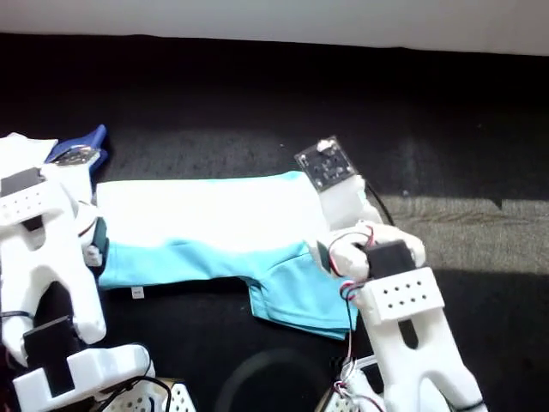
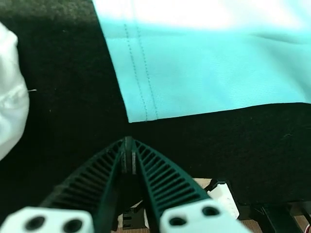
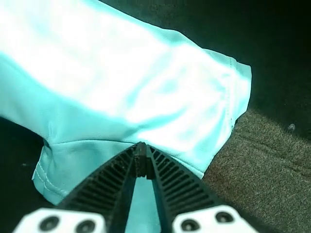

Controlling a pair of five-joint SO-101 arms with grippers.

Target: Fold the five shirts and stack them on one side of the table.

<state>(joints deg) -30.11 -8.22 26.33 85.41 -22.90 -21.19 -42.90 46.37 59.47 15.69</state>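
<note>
shirt, turquoise, is seen spread flat across the dark table, its upper half washed out by sunlight. left gripper is held clenched over bare table, just short of the stitched hem corner and apart from it. right gripper is pressed closed too, poised over the fabric near a stitched edge; whether cloth is pinched cannot be made out. both shirt ends are hidden behind the arms in the high view.

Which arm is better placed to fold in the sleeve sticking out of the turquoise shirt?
Right, probably: the right claw hangs over the shirt next to that sleeve, while the left claw is over bare table off the hem corner.
</note>
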